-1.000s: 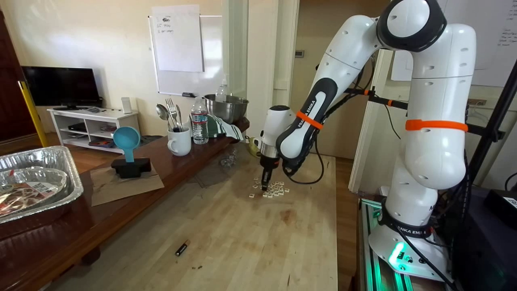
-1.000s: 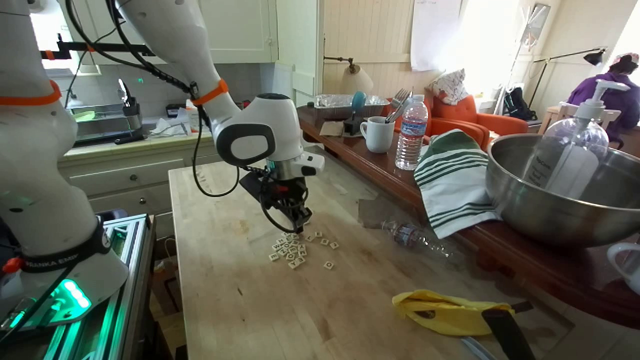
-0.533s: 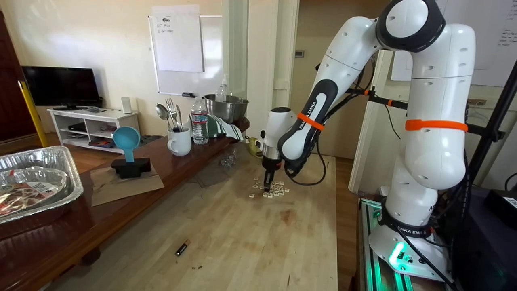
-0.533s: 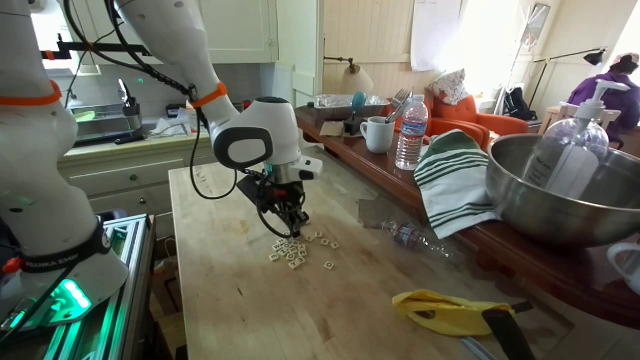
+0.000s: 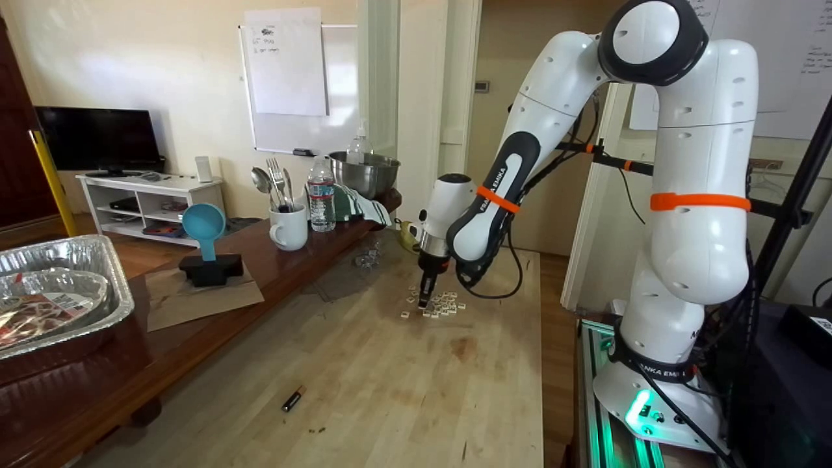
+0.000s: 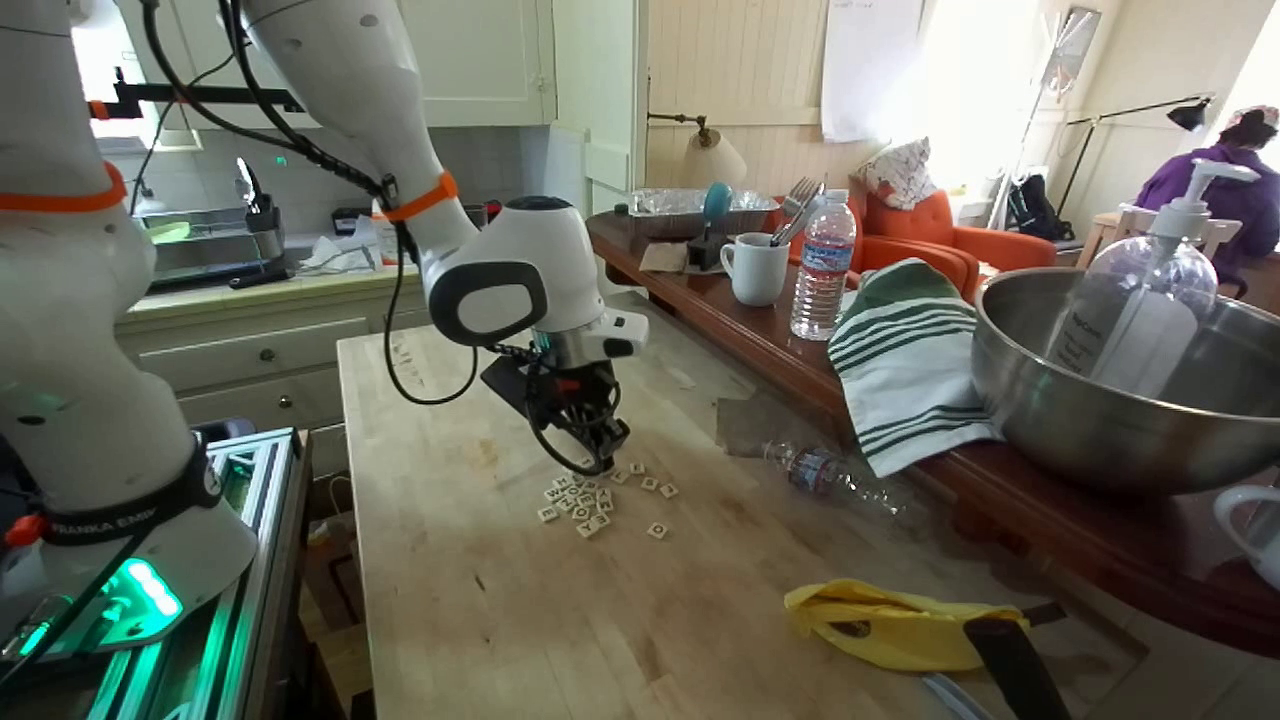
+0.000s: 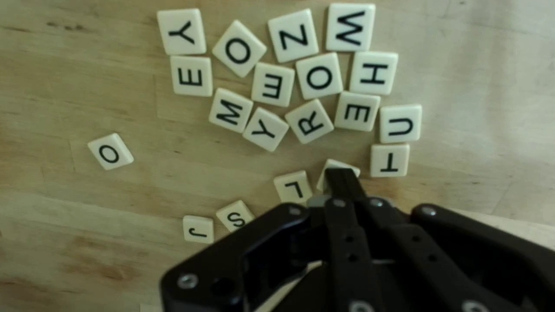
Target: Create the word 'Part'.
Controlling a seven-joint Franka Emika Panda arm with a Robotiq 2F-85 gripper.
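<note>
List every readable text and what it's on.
Letter tiles, wrist view:
"O", thrice
"E", thrice
"Y", twice
"H"
"R"
"U"
"T"
"L"
"S"
"J"
"M" or "W", twice
"N" or "Z"
Base collar: "FRANKA EMI", end unseen
Forearm: "EMIKA"
Too small or blurred: paper sheets, bottle labels, foil-pan label, box sticker
Hidden behind the gripper: one more tile

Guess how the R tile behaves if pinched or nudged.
Flat and square, the R tile would likely slide rather than roll or tip. It looks thin and smooth-faced, so a pinch at its edges may slip. With a Y tile and an E tile close on either side, a sideways nudge would probably shift one of them too.
</note>
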